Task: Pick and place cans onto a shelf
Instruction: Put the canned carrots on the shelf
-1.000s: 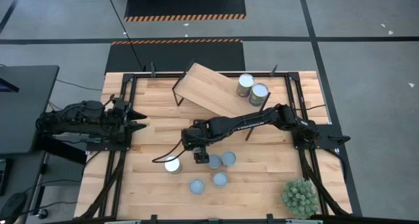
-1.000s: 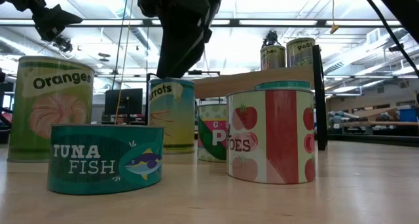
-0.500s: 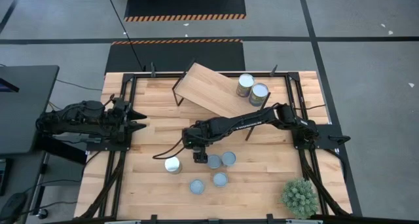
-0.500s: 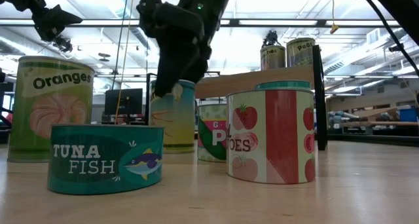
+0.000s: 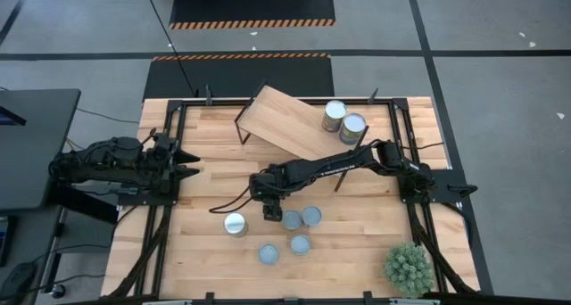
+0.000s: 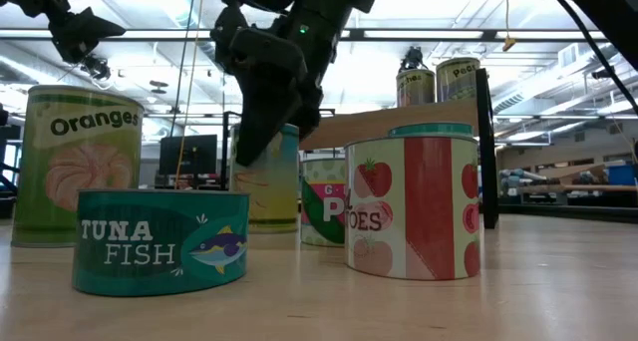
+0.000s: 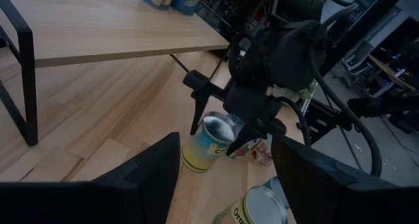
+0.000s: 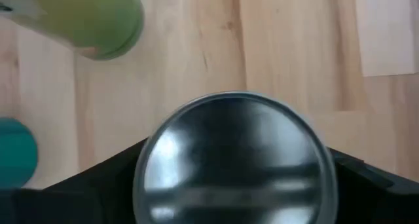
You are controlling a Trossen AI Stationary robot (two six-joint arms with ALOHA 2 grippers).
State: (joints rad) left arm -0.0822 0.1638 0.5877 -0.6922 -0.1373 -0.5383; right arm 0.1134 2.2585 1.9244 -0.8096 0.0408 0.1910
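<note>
We judge the right gripper, jaws spread around a can near the shelf, must close next.

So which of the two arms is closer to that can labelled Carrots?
The right one. Its gripper hangs directly over the Carrots can, jaws open on either side of it. The left gripper waits far off by the table's left edge.

Even, bright overhead light fills the scene; ceiling strip lights glare behind the shelf. Shadows on the tabletop are soft. The silvery can top is blurred and mirrors the light.
</note>
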